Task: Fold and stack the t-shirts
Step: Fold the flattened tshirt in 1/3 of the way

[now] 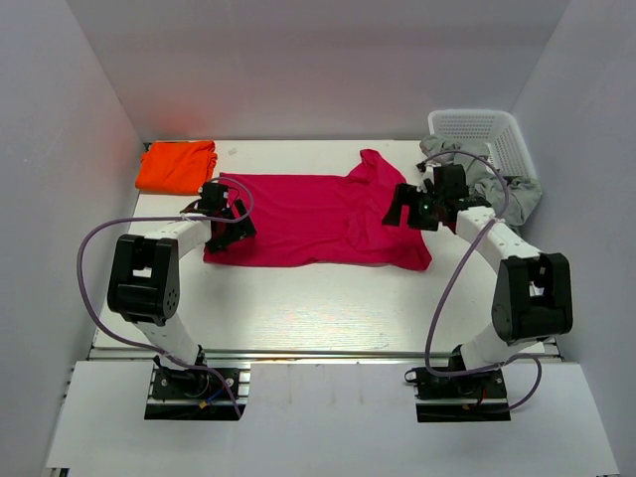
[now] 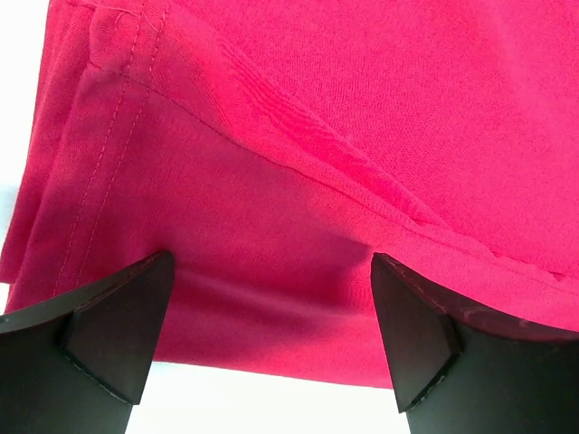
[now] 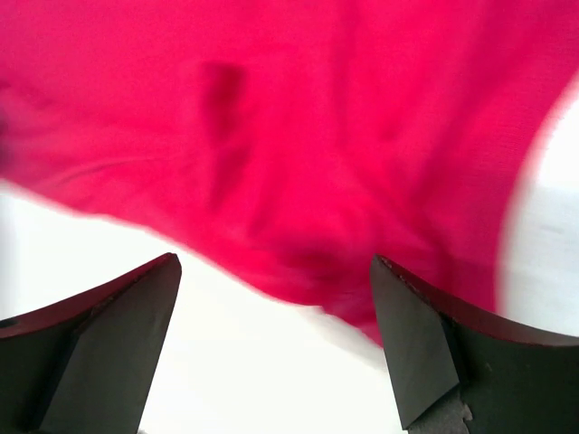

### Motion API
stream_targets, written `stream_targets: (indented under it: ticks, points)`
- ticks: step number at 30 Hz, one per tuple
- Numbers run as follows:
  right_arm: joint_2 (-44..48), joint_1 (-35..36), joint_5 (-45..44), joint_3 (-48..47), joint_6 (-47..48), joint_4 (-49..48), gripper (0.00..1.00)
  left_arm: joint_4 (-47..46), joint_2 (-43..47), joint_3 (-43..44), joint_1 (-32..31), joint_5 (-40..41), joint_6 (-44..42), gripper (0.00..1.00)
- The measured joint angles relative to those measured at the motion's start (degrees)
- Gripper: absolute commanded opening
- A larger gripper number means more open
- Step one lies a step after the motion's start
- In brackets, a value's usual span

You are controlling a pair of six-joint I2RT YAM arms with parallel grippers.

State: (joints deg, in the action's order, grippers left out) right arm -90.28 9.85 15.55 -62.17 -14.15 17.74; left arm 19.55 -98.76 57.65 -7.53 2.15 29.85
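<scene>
Overhead view; both wrist cameras close above magenta t-shirt

It was a robotics lab cell: plain white panels enclosed a white table with bolted arm bases.

A white slatted plastic basket sits in the far right corner of the white tabletop. A crumpled grey cloth spills over its near rim onto the table along the right edge.
</scene>
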Motion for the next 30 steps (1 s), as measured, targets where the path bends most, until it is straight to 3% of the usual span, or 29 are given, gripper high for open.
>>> stream_targets:
  ticks: [6, 12, 16, 22, 30]
  points:
    - [-1.68, 1.88, 6.88, 2.27, -0.96, -3.13, 0.9, 0.35, 0.09, -0.07, 0.26, -0.13, -0.09, 1.0]
    - [-10.1, 1.09, 5.05, 4.52, -5.66, -4.63, 0.9, 0.15, 1.18, -1.42, 0.31, -0.2, -0.33, 1.0]
    - [-8.44, -0.13, 5.49, 7.56, -9.14, -8.04, 0.9, 0.59, 3.56, -4.0, 0.28, -0.22, -0.28, 1.0]
    - [3.58, -0.04, 6.56, 21.88, -13.31, -11.76, 0.9, 7.04, 12.07, -11.19, -0.22, -0.24, 2.14, 1.0]
    - [22.62, 2.1, 1.2, 30.86, -14.82, 3.28, 0.9, 18.56, 28.63, -18.67, -0.28, -0.9, 5.14, 1.0]
